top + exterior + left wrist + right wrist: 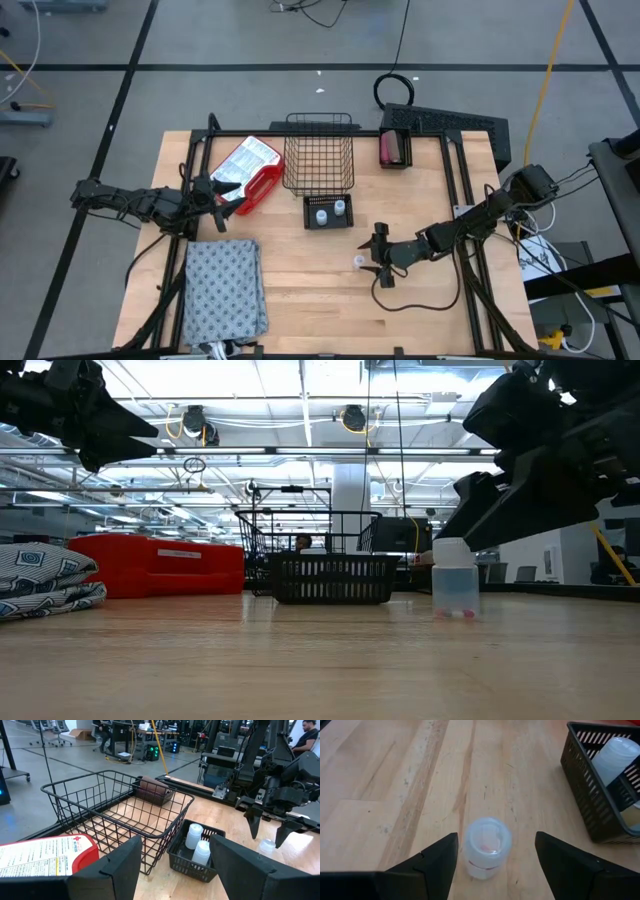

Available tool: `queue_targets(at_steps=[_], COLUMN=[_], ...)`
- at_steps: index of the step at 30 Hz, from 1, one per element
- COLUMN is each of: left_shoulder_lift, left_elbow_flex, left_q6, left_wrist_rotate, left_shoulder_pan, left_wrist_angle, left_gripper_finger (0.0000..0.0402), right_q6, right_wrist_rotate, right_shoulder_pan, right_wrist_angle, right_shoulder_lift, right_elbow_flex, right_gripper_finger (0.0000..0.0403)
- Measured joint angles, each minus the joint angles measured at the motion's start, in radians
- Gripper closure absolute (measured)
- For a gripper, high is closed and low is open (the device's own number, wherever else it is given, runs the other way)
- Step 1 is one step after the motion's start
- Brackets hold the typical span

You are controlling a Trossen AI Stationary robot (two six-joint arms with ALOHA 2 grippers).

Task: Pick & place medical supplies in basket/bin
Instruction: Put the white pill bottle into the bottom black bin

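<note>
One white vial stands upright on the wood, also visible in the high view and low view. My right gripper is open, one finger on either side of this vial and not touching it; from overhead it sits just right of the vial. Two more vials stand in a small black bin. The wire-mesh basket holds nothing. My left gripper is open and hovers by a red box. The grey dotted cloth lies folded near the table's near-left corner.
A second small black bin with a brown block inside stands right of the basket at the far edge. A black keyboard-like unit lies beyond it. Bare wood stretches between the cloth and the lone vial. People and desks show in the room behind.
</note>
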Motion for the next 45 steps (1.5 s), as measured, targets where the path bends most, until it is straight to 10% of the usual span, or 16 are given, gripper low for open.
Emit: queue_targets(at_steps=[45], left_shoulder_lift=[0.0], left_elbow_flex=[0.0], left_q6=[0.0], left_wrist_rotate=[0.0], left_shoulder_pan=[0.0], left_wrist_angle=[0.0], left_gripper_finger=[0.0158], right_q6=[-0.027], right_wrist_rotate=[-0.08], right_shoulder_pan=[-0.032], right_wrist_angle=[0.082], right_shoulder_lift=[0.072], right_elbow_flex=[-0.001], right_gripper_finger=[0.0149])
